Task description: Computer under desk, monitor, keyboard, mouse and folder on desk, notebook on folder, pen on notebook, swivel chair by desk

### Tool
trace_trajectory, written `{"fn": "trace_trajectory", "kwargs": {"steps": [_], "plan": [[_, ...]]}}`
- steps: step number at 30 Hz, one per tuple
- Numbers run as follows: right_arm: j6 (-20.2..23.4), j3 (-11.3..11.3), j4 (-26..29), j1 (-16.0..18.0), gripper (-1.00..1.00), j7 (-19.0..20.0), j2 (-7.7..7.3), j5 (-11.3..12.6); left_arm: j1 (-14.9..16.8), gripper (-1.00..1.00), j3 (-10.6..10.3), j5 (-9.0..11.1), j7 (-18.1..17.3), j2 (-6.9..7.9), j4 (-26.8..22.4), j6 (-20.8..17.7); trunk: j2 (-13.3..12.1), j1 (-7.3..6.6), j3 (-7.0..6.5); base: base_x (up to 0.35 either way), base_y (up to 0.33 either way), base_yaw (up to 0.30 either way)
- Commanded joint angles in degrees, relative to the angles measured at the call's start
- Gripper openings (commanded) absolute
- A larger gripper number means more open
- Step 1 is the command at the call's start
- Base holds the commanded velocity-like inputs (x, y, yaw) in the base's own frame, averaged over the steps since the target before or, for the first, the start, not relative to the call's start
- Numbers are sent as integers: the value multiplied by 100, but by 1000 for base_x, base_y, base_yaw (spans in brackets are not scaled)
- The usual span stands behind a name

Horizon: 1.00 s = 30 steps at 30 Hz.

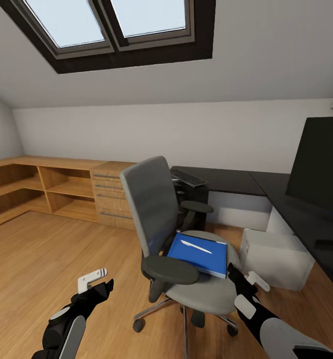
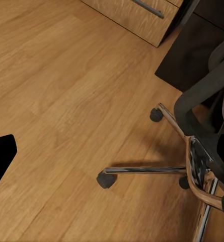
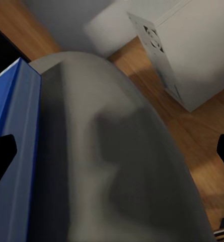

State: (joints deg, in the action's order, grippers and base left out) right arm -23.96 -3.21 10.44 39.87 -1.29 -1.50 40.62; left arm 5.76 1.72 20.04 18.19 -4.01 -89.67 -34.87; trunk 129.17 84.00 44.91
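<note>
The grey swivel chair (image 1: pixel 154 212) stands mid-room with its backrest at the left. On its seat (image 3: pixel 117 151) lies the blue folder (image 1: pixel 199 254) with the pale pen (image 1: pixel 195 246) on top. My right gripper (image 1: pixel 246 278) is open at the seat's front right edge, just beside the folder (image 3: pixel 11 151). Low over the floor left of the chair's chrome base (image 2: pixel 157 170), my left gripper (image 1: pixel 94 283) hangs open. The monitor (image 1: pixel 318 164) stands on the black desk (image 1: pixel 296 212) at right, the computer (image 1: pixel 276 257) beneath it. The keyboard (image 1: pixel 189 177) lies on the adjoining black top behind the chair. Notebook and mouse are out of view.
Light wooden shelves (image 1: pixel 32 192) and a drawer unit (image 1: pixel 109 197) line the back wall at left. A skylight (image 1: pixel 116 25) sits in the sloped ceiling. Open wood floor (image 1: pixel 47 259) spreads to the left of the chair.
</note>
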Motion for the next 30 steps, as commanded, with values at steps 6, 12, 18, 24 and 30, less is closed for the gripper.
{"fn": "trace_trajectory", "kwargs": {"steps": [6,12,18,24,30], "plan": [[-12,-46,4,2,100,-5,1,-29,4,100,3,61,44,-3,-7,-20,3,-1,6,0,0,0],[-21,-48,-1,2,100,-1,-7,-26,4,100,3,61,44,-3,-7,-20,3,-1,6,0,0,-106],[-21,-46,-7,0,100,3,-1,-24,4,100,10,55,44,-3,-7,-20,3,-1,10,0,0,-241],[-27,-37,-7,2,100,10,1,-40,4,100,12,59,44,5,-7,-20,3,-1,12,120,0,-57],[69,-25,-25,0,100,8,-23,-29,4,100,19,61,48,6,-7,-20,3,-1,12,143,0,-5]]}}
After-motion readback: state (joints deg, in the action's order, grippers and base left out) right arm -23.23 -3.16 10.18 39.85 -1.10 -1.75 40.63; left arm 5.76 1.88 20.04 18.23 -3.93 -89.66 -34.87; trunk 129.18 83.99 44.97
